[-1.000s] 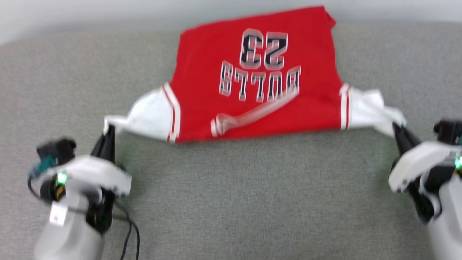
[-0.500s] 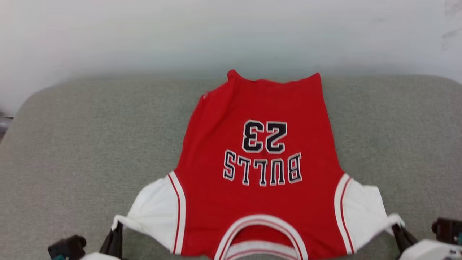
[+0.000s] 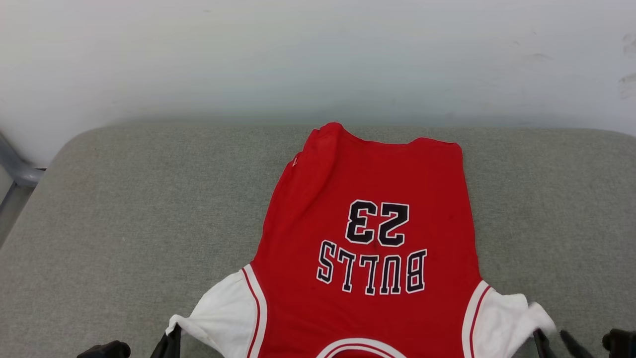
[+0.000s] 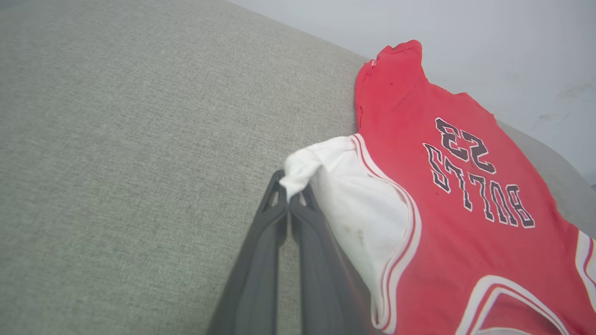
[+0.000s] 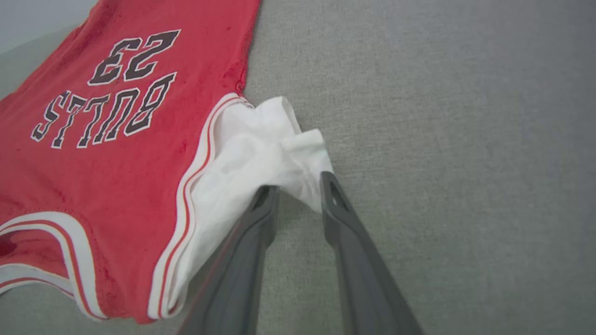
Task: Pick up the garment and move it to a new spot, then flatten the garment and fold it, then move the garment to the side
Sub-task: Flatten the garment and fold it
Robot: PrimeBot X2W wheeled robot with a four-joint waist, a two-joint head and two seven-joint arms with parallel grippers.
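The garment, a red jersey with white sleeves and black "23" numerals, lies face up and spread on the grey cushion, collar end towards me. At the lower left of the head view my left gripper is shut on the tip of one white sleeve; the left wrist view shows the gripper pinching that bunched sleeve of the garment. My right gripper is at the lower right by the other sleeve. In the right wrist view this gripper stands open, its tips at the crumpled white sleeve edge of the garment.
The grey fabric cushion stretches wide to both sides of the jersey. A white wall rises right behind its far edge. A grey metal bar shows past the cushion's left corner.
The head camera has tilted, so the jersey sits lower in the picture. The jersey now rests flat with its collar spread. My right gripper has opened and let go of its sleeve.
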